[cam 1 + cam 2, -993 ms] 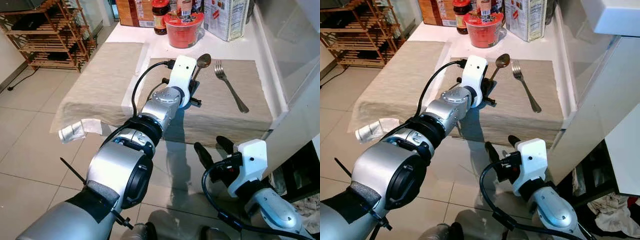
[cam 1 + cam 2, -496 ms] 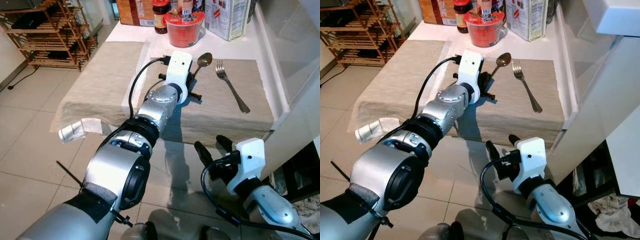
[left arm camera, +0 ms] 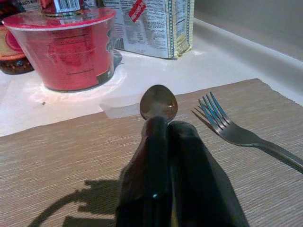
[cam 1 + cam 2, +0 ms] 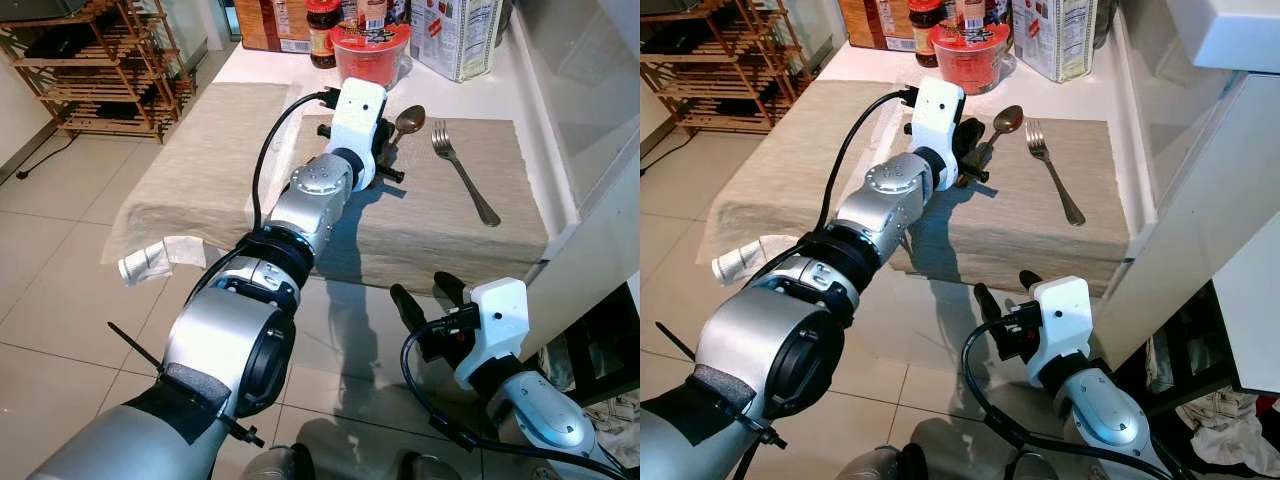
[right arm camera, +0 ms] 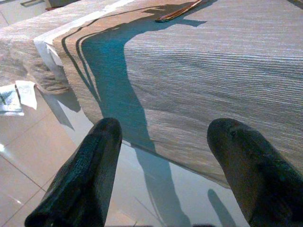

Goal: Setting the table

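A beige placemat [image 4: 450,230] lies on the white table, with a spoon [image 4: 408,118] and a fork [image 4: 462,180] side by side on its far part. My left gripper [image 4: 385,150] reaches over the mat along the spoon's handle. In the left wrist view its two fingers [image 3: 189,156] are pressed together, and the spoon's bowl [image 3: 158,101] sticks out past their tips, next to the fork [image 3: 227,125]. My right gripper [image 4: 425,295] hangs open over the floor, in front of the table's near edge [image 5: 189,161], with nothing between its fingers.
A red lidded noodle cup [image 4: 368,55], a jar [image 4: 322,35] and a carton [image 4: 455,35] stand at the table's far end. A second placemat [image 4: 200,160] lies to the left. A wooden rack [image 4: 100,70] stands far left, crumpled paper [image 4: 145,262] sticks out at the table's near left edge, and a white cabinet [image 4: 600,220] rises on the right.
My left gripper has risen a little. The spoon and fork have kept their places. The right arm has barely moved.
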Tool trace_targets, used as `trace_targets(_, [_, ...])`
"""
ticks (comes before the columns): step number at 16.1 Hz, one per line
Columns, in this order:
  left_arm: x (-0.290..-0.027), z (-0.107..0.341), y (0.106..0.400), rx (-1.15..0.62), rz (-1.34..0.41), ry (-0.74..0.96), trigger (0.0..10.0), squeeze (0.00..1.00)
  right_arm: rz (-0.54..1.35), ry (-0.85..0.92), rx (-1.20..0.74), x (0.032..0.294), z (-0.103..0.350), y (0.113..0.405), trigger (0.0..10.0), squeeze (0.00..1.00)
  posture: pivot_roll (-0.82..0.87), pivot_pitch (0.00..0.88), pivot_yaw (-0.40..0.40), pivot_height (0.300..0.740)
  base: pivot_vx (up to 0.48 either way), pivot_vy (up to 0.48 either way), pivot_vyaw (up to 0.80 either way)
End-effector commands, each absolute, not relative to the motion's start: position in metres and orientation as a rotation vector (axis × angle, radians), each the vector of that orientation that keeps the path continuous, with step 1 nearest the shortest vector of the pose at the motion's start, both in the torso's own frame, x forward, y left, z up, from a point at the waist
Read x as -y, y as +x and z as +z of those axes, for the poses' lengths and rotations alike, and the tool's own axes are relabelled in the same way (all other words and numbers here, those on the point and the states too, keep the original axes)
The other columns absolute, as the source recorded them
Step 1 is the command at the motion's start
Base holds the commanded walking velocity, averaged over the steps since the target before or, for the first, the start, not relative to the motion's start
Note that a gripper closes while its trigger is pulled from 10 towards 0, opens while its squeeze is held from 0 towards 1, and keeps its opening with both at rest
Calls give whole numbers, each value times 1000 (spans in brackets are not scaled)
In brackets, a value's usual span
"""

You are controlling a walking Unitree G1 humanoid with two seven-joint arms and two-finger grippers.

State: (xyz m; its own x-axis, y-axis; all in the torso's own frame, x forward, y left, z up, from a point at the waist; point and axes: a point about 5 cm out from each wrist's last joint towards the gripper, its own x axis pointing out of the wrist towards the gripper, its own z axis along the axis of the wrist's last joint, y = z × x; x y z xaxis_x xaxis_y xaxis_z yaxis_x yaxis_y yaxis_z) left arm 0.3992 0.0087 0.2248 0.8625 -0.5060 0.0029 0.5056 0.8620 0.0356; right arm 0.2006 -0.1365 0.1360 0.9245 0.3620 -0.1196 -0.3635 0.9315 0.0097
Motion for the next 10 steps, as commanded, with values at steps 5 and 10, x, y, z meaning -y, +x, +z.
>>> trace_targets(5, [-12,231,400,67,-545,74,10000,1000,304,-35,-74,142,138,202,10000,0,-175,80,112,740,0,0,0])
trace_targets(10, [-20,222,397,91,-590,60,10000,1000,257,-44,8,151,160,200,10000,0,-174,77,112,740,0,0,0])
